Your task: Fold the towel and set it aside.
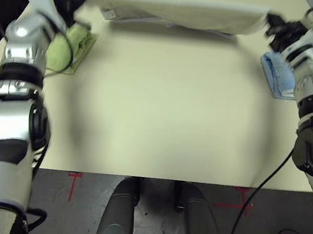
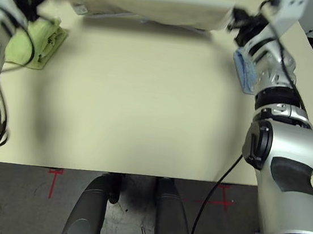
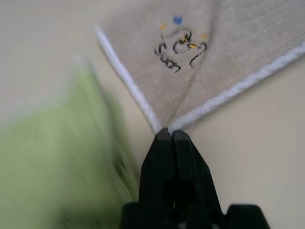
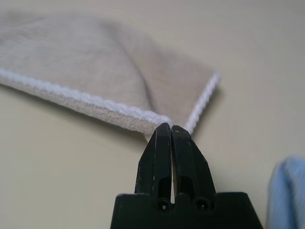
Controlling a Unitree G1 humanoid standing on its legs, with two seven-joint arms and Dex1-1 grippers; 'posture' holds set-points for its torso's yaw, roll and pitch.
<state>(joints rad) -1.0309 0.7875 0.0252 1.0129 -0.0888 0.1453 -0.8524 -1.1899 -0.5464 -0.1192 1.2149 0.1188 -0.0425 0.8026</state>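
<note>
Two grippers, left (image 3: 167,136) and right (image 4: 167,128), each have fingers pinched shut on a corner of the beige towel (image 1: 175,11), stretched between them above the tabletop (image 1: 163,106); thin corner grips could slip, spoiling the fold.

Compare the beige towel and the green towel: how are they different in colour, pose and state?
The beige towel is tan with white edging; the green towel is lime. The beige towel is stretched between the left hand and the right hand, each shut on a corner; the green towel lies bunched on the table, unheld. Both look like terry cloth.
</note>
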